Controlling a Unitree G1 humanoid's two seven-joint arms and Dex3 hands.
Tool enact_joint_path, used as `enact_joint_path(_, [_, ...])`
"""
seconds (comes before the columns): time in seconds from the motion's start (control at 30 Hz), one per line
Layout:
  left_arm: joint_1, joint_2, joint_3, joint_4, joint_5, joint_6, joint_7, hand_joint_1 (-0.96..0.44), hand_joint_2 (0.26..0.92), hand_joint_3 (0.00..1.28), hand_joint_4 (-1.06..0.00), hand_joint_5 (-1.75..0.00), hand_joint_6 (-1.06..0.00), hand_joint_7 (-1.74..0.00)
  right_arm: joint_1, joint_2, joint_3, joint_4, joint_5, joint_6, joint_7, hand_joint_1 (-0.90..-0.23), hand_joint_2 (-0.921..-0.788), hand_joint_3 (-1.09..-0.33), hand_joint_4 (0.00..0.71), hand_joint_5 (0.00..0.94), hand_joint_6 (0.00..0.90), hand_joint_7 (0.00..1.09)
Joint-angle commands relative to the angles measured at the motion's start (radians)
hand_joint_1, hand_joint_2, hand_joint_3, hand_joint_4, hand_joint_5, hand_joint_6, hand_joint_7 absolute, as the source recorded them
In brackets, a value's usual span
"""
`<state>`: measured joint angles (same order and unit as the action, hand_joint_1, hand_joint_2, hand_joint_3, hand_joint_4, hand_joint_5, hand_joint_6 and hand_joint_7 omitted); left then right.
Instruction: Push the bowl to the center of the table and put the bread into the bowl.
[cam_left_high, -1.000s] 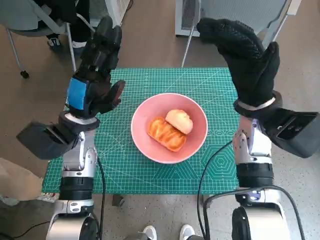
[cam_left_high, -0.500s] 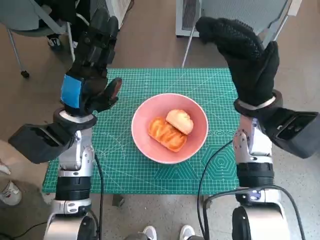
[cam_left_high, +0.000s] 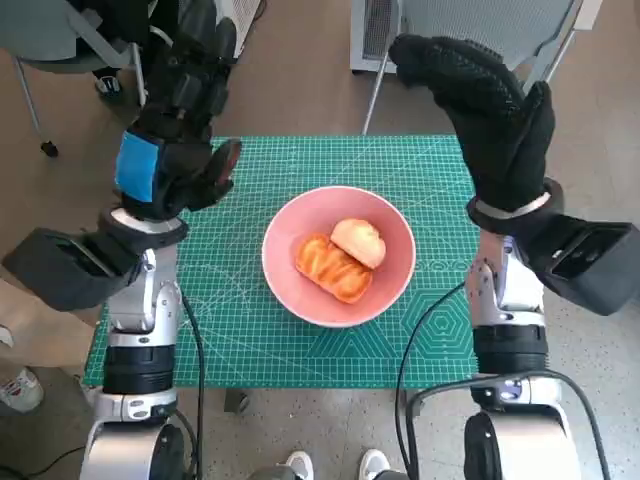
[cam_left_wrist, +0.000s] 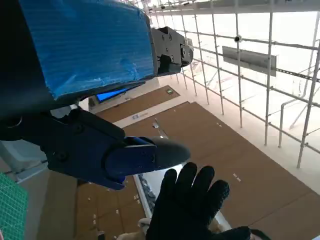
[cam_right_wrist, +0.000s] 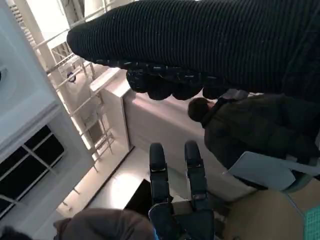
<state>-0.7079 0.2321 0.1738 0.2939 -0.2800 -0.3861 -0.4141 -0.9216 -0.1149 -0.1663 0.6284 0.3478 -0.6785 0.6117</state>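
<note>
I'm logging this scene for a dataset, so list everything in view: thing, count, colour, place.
Bowl: one, pink, mid-table on the mat.
Bread: two pieces, one glazed golden-brown, one paler, both in the bowl.
Cutting mat: one, green, covering the table.
Chairs: two, grey, beyond the table, at the far left and far right.
Person: one, dark jacket, right wrist view.
Shoes: one pair, white, by the table's near edge.
Left robot hand: black, blue tape, raised, holding nothing.
Right robot hand: black glove, raised, holding nothing.
</note>
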Motion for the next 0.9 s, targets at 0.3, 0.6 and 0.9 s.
enact_joint_path(0.3, [-0.027, 0.010, 0.004, -0.001, -0.009, 0.001, -0.006, -0.73, 0.921, 0.48, -0.07, -0.02, -0.18, -0.05, 0.034, -0.004, -0.003, -0.005, -0.007, 0.013, -0.021, -0.711, -0.921, -0.862, 0.080, 0.000, 0.012, 0.34])
enact_joint_path(0.6, [-0.040, 0.005, 0.005, 0.022, -0.014, -0.008, -0.010, -0.73, 0.921, 0.48, -0.07, -0.02, -0.18, -0.06, 0.038, -0.007, 0.000, -0.025, -0.016, 0.021, -0.042, -0.712, -0.921, -0.860, 0.083, 0.002, 0.015, 0.34])
enact_joint_path(0.9, [-0.049, 0.006, 0.014, 0.052, -0.029, -0.010, -0.025, -0.73, 0.921, 0.48, -0.07, -0.02, -0.17, -0.06, 0.045, -0.006, 0.007, -0.031, -0.031, 0.015, -0.059, -0.720, -0.921, -0.860, 0.088, 0.004, 0.017, 0.34])
